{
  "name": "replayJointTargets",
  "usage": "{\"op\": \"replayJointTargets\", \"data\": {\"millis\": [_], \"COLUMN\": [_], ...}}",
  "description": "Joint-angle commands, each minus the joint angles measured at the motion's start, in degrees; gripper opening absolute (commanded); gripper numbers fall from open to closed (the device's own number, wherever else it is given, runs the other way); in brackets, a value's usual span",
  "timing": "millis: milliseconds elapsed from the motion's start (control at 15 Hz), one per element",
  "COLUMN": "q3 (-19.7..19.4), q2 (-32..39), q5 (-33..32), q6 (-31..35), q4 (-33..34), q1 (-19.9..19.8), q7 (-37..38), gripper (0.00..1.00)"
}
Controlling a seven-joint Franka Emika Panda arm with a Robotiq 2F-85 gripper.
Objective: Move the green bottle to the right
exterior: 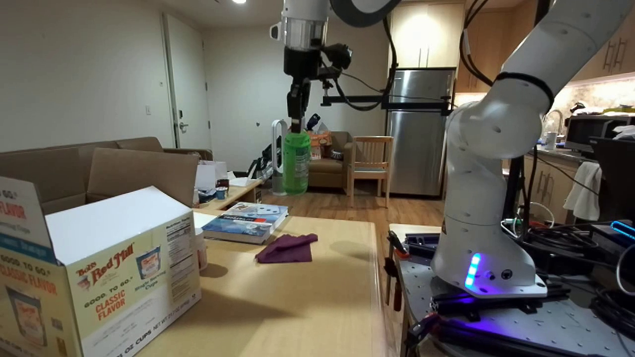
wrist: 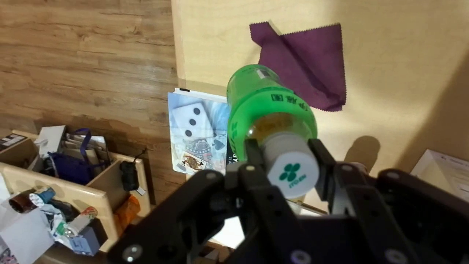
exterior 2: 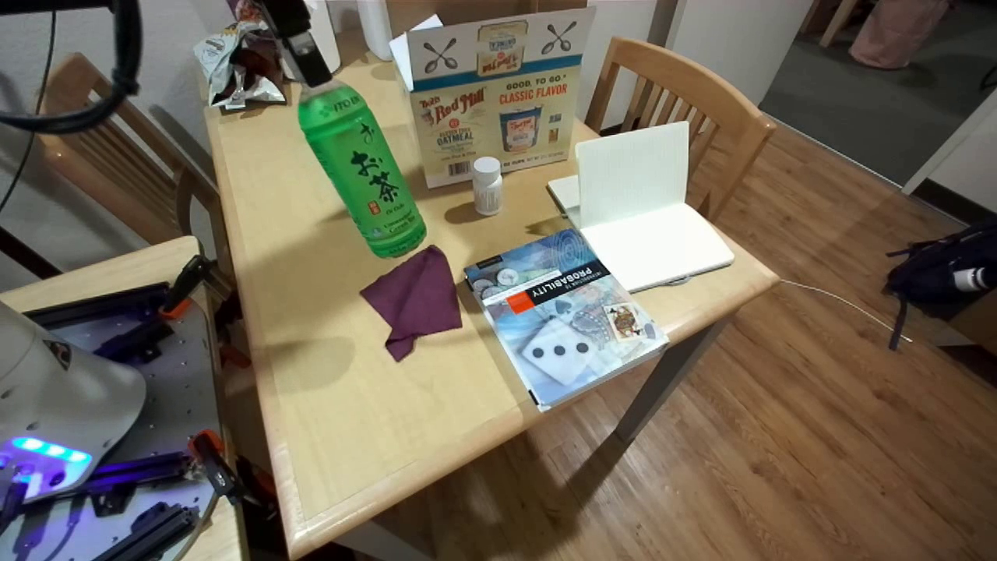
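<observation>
Holds, under the partly closed pincer, the green bottle, gripped by its capped top. Has the desk and a purple cloth further below the pincer.

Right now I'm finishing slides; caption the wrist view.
Gripper holds a green ITO EN bottle above tabletop with purple cloth.

Home: sofa, fridge, kitchen cabinets, microwave.
</observation>
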Motion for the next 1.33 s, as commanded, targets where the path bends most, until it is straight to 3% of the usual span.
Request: {"op": "replayJointTargets", "data": {"millis": [0,600,933,1267], "q3": [0.14,-1.31,0.69,2.8], "q2": [-0.22,-5.0,-3.98,-2.85], "q5": [0.46,3.83,2.22,1.43], "q6": [-2.14,-4.73,1.84,2.49], "q4": [1.36,-4.09,-5.24,-4.95], "q1": [-1.87,-4.62,-3.73,-4.06], "q7": [5.36,16.53,15.66,15.74], "gripper": [0.11,0.11,0.11,0.11]}}
